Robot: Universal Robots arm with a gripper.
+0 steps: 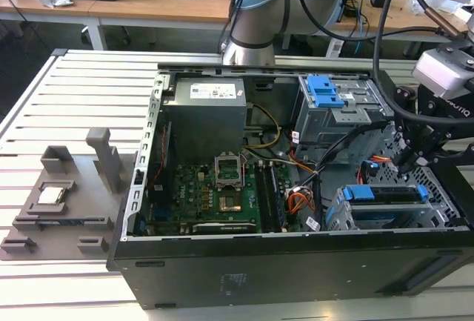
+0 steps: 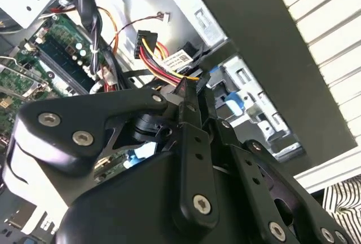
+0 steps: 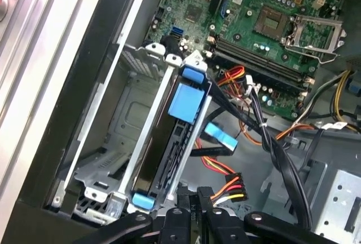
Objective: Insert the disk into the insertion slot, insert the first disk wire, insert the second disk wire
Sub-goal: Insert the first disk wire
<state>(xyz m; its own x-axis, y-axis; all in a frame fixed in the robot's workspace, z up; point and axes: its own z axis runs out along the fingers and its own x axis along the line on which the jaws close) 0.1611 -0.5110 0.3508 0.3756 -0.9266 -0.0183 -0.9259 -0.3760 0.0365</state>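
Note:
The disk point(image 3: 164, 159) sits in the insertion slot point(image 3: 107, 148), and its blue carrier point(image 3: 186, 101) stands along the disk's upper edge. In the exterior view the disk point(image 1: 389, 195) lies in the low grey cage point(image 1: 339, 219) at the case's right. The first disk wire's blue plug point(image 3: 221, 137) hangs beside the disk; I cannot tell whether it is seated. The second disk wire point(image 3: 225, 187) is a red, orange and yellow bundle ending in a black plug point(image 2: 145, 40). My gripper point(image 2: 189, 91) is shut on the plug at that bundle's end, above the cage point(image 1: 409, 156).
A taller grey cage with a blue latch point(image 1: 326, 90) stands behind the low one. Black cables point(image 3: 271, 137) cross between the cages and the motherboard point(image 1: 215, 195). The power supply point(image 1: 204, 117) is at the back. A grey fixture point(image 1: 67, 202) lies at the exterior view's left.

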